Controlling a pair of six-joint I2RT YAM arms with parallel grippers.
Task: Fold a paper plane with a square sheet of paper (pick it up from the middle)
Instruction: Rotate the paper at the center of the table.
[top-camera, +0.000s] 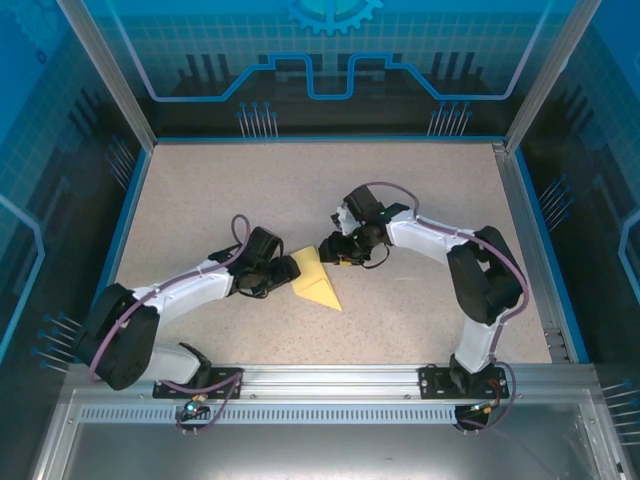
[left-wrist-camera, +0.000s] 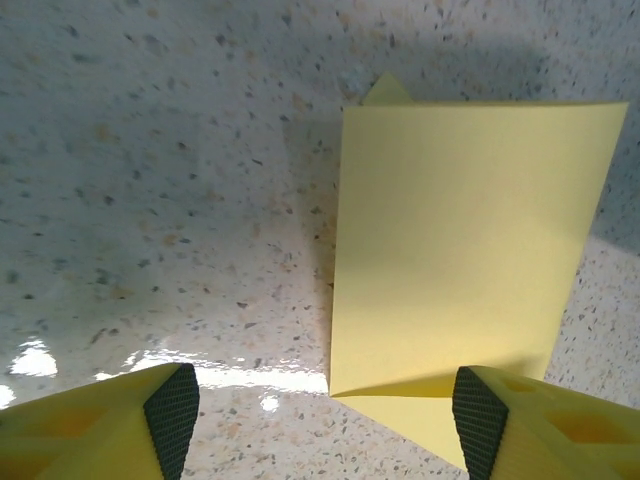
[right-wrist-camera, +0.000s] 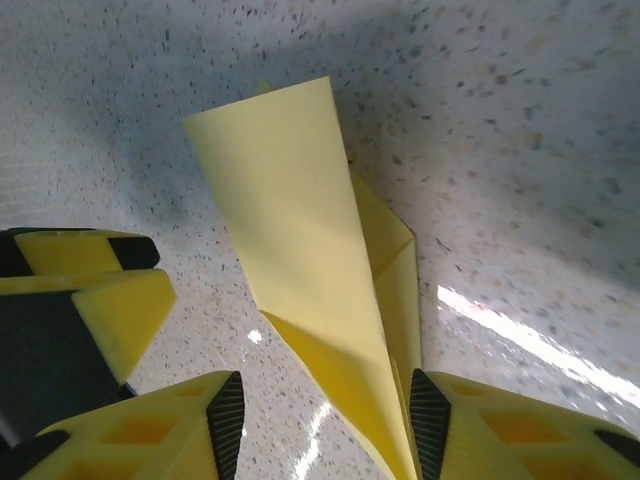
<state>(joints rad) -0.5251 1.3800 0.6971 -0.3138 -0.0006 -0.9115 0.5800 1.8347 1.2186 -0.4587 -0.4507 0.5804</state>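
**A:** How does the paper plane look?

**B:** It is thin, plain yellow paper creased into a pointed wedge. One flap is lifted. It lies on the glossy speckled table between the arms.

**A:** And the claws?

**B:** The left gripper is spread, with its black textured pads flanking the paper's near edge. The right gripper is spread too, with a narrowing fold in its gap, unpinched.
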